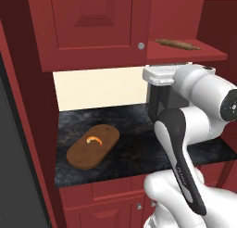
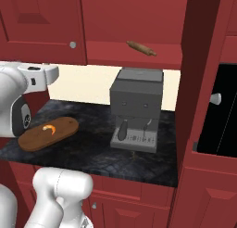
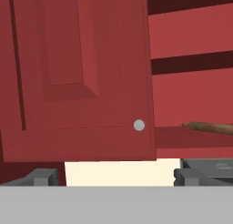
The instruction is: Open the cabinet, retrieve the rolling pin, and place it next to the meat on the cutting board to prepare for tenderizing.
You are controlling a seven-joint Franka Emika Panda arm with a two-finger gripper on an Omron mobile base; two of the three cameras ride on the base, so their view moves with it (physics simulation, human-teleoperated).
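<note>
Across the top of both base views hangs the tall dark-red wooden wall cabinet [image 1: 92, 28], its left door shut and its right side standing open. Below it, at center right of the right base view, the grey box-shaped coffee machine [image 2: 136, 106] sits on the dark stone counter [image 2: 92, 148]. At lower left lies the oval brown wooden cutting board [image 1: 92, 146], carrying the small curved orange meat [image 1: 94, 139]. On the open shelf at upper right rests the slim brown wooden rolling pin [image 1: 178, 44]. The gripper [image 3: 113, 176] stands released, holding nothing.

Dark-red cabinet [image 1: 88, 28], brown rolling pin [image 1: 177, 44], orange meat [image 1: 94, 140], brown cutting board [image 1: 92, 147], black marbled counter [image 1: 134, 143]
</note>
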